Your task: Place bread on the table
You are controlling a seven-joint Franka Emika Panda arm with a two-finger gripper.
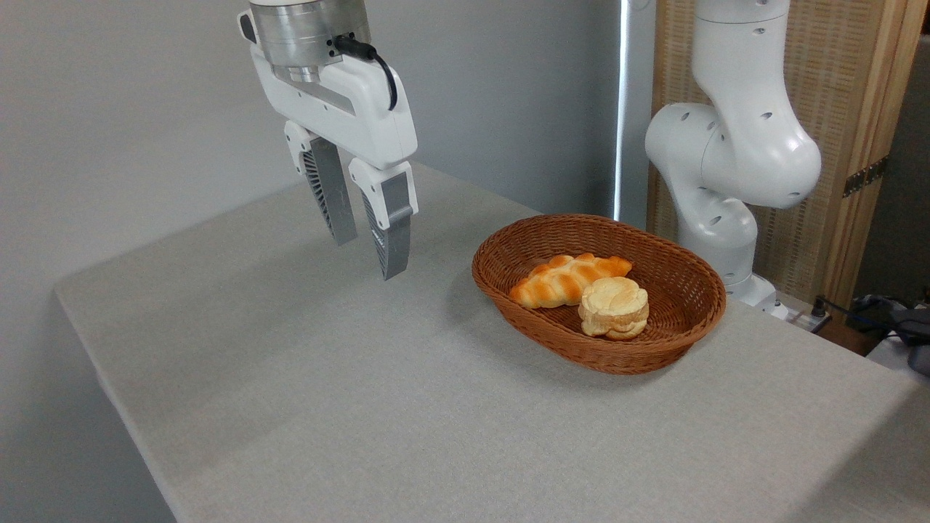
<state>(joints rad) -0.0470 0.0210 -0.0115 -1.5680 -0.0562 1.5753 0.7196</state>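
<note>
The bread (563,280), a glossy golden-orange braided loaf, lies inside the brown wicker basket (501,269) on the right half of the table (327,385). A pale cream round bun (614,307) rests against its right end. My gripper (369,256) hangs open in the air above the grey table top, to the left of the basket and well apart from it. Nothing sits between its two ribbed fingers (392,236).
The arm's white base and lower joints (726,167) rise behind the basket at the right. A woven wooden screen (850,109) stands behind them. Cables and dark items (894,319) lie off the table's far right corner. The table's left edge (102,363) drops off near the wall.
</note>
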